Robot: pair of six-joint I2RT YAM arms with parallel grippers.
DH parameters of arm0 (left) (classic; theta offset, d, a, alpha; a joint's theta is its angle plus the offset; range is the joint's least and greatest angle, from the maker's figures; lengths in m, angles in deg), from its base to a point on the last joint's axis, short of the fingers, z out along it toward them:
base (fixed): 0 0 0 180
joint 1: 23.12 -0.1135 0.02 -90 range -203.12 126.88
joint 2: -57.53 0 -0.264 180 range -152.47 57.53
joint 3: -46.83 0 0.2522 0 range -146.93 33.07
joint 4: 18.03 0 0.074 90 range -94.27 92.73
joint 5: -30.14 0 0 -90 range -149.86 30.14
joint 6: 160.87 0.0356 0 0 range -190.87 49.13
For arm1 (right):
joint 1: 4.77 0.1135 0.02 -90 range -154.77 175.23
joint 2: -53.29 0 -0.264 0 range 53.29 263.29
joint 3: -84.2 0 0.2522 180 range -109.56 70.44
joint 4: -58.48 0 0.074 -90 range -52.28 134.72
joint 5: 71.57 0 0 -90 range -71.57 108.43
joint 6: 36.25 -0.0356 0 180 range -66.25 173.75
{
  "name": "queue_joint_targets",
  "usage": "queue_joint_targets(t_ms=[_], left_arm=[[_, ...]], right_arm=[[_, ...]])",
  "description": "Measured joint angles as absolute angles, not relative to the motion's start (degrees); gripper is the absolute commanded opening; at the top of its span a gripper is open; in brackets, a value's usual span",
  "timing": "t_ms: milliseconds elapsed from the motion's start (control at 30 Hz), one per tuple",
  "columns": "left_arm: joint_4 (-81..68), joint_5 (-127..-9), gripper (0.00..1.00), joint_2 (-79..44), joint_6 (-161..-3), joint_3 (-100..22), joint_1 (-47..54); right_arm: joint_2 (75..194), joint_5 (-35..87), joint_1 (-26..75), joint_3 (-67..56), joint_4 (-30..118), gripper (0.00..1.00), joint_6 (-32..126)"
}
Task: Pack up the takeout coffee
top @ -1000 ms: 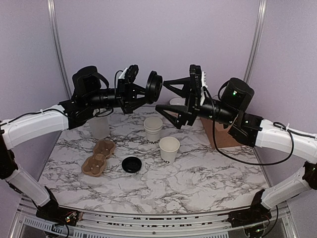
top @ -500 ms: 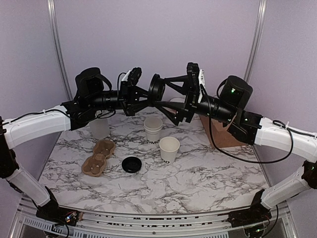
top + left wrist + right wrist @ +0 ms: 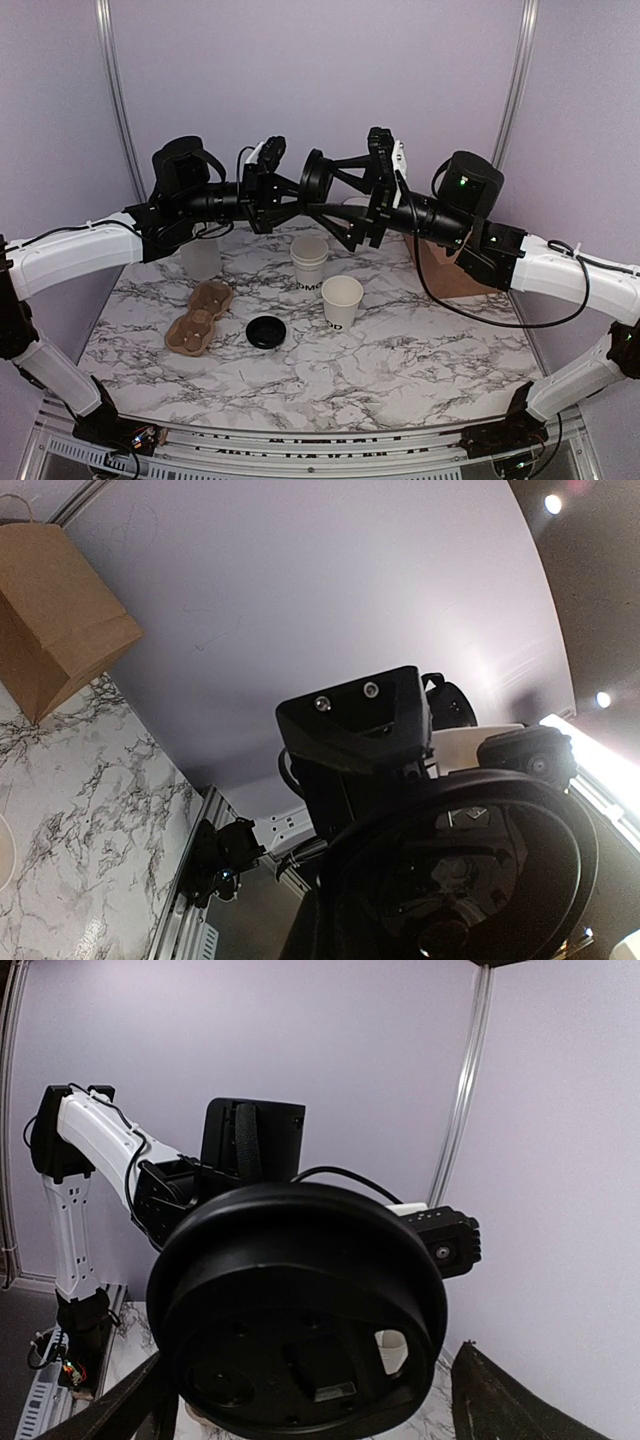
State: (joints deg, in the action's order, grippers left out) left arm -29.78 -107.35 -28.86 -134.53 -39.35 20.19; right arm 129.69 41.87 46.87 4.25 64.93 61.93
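Top view, centre: the left gripper point(image 3: 298, 190) is clamped tight on a black lid point(image 3: 316, 180) in mid-air, while the right gripper point(image 3: 322, 188) gapes wide, straddling it. Below, the lidless white cup point(image 3: 342, 300) stands mid-table. The right wrist view shows that lid face-on, with fingers point(image 3: 110, 1415) in the bottom corners.
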Motion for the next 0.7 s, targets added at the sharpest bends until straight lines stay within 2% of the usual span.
queue_joint_targets(t_ms=[700], left_arm=[[-29.81, -107.35, 0.0, -29.78, -134.75, -39.35, 20.21]], right_arm=[[129.69, 41.59, 46.87, 4.25, 64.23, 0.85, 61.69]])
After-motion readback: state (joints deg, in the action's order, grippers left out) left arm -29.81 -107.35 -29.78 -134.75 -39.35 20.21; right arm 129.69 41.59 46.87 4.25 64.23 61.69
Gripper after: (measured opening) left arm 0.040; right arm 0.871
